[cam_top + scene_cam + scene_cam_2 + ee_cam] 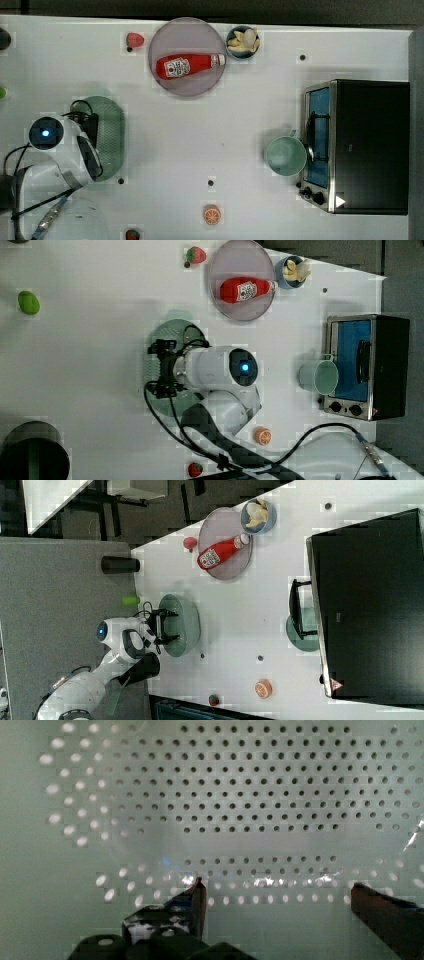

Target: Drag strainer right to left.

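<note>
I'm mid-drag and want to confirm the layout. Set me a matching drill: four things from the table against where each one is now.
Things:
1. ketchup bottle
2. cup
3. gripper
4. orange slice

Places:
A. right by the toaster oven door
B. open over the strainer
C. lying on the round plate
D. alone on the bare table, near the top view's lower edge

Pairs: 1-C, 2-A, 3-B, 4-D
</note>
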Controlling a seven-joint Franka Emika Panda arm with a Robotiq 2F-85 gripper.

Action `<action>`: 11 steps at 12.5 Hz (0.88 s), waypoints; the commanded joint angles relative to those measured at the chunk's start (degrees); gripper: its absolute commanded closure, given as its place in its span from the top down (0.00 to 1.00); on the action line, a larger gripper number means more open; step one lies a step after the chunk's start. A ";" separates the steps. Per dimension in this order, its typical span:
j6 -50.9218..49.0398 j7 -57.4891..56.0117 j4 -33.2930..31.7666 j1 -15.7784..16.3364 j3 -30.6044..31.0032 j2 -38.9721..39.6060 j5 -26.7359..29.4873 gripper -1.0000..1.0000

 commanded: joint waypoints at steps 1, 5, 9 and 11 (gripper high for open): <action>-1.17 2.77 1.35 2.53 0.66 0.01 -0.82 1.00; -1.35 2.77 3.33 3.47 0.33 1.10 -0.85 1.00; -12.12 -3.86 1.52 3.40 -3.29 -6.03 -3.69 1.00; -18.68 -10.77 1.48 3.00 -6.04 -13.05 -3.69 1.00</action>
